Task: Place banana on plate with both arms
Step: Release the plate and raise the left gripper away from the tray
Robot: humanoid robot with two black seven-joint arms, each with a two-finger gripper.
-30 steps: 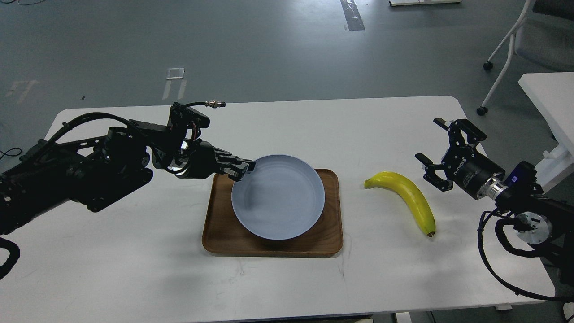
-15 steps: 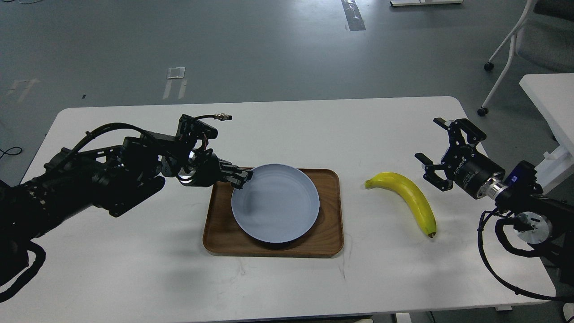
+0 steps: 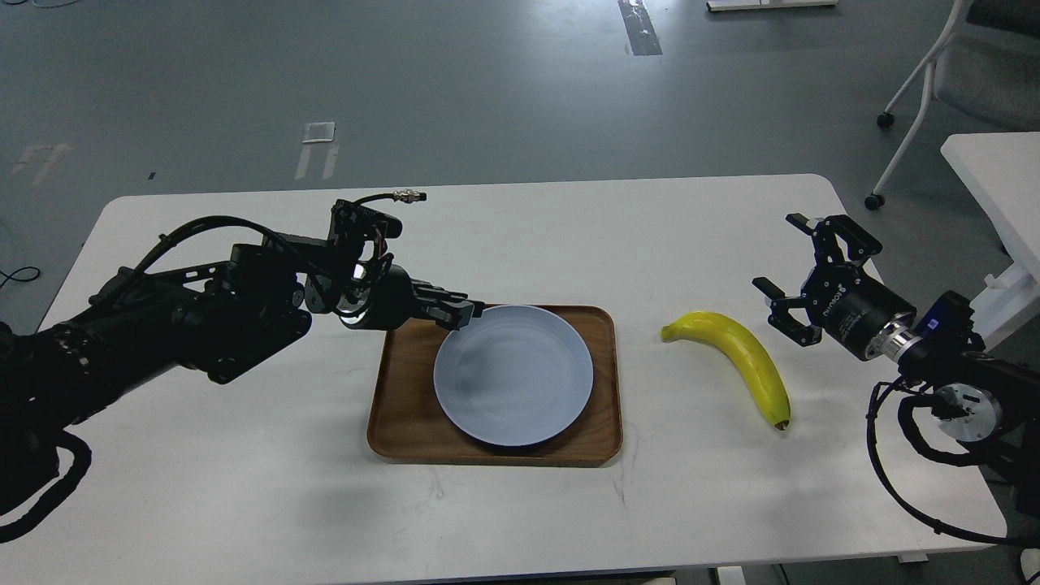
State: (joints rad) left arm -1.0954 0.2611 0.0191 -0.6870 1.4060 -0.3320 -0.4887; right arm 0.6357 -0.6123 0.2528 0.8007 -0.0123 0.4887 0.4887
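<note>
The pale blue-grey plate (image 3: 513, 375) lies on the brown wooden tray (image 3: 396, 410) at mid-table. My left gripper (image 3: 465, 312) comes in from the left and is shut on the plate's far-left rim. The yellow banana (image 3: 743, 351) lies on the white table to the right of the tray, stem end toward the tray, dark tip toward the front. My right gripper (image 3: 777, 253) is open and empty, hovering just right of the banana's stem half, not touching it.
The white table (image 3: 244, 487) has bare surface in front of and behind the tray. A second white table (image 3: 991, 179) and a chair (image 3: 959, 73) stand off to the far right.
My left gripper lowered the plate from a raised tilt onto the tray, then shifted it a little to the right. The right arm and the banana have not moved.
</note>
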